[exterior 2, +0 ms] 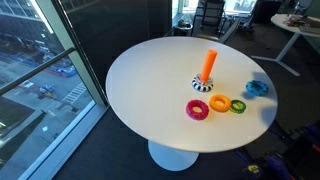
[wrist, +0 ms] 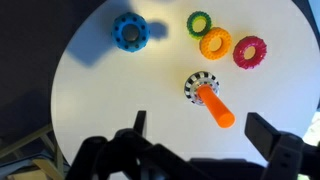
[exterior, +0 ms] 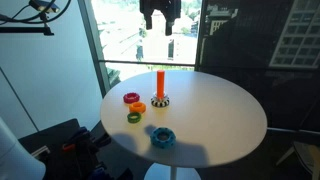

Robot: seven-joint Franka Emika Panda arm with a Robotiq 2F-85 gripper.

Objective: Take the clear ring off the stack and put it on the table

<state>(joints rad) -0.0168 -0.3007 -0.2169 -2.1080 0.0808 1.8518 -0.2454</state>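
On the white table [wrist: 88, 90] we see the stack [wrist: 212, 103] standing just ahead of the gripper [wrist: 203, 130], between its wide-spread jaws. The blue ring [wrist: 129, 32] lies beyond the left jaw.

Four loose coloured rings
The blue ring [wrist: 129, 31] lies apart; the green ring [wrist: 199, 22], orange ring [wrist: 215, 42] and red, perhaps pink, ring [wrist: 249, 51] sit close together.

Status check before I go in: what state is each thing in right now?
end effector: open, empty, high above table.
peg: upright on table.
clear ring: seemingly at peg's foot; faint.
blue ring: flat on table.
red ring: flat on table.
orange ring: flat on table.
green ring: flat on table.
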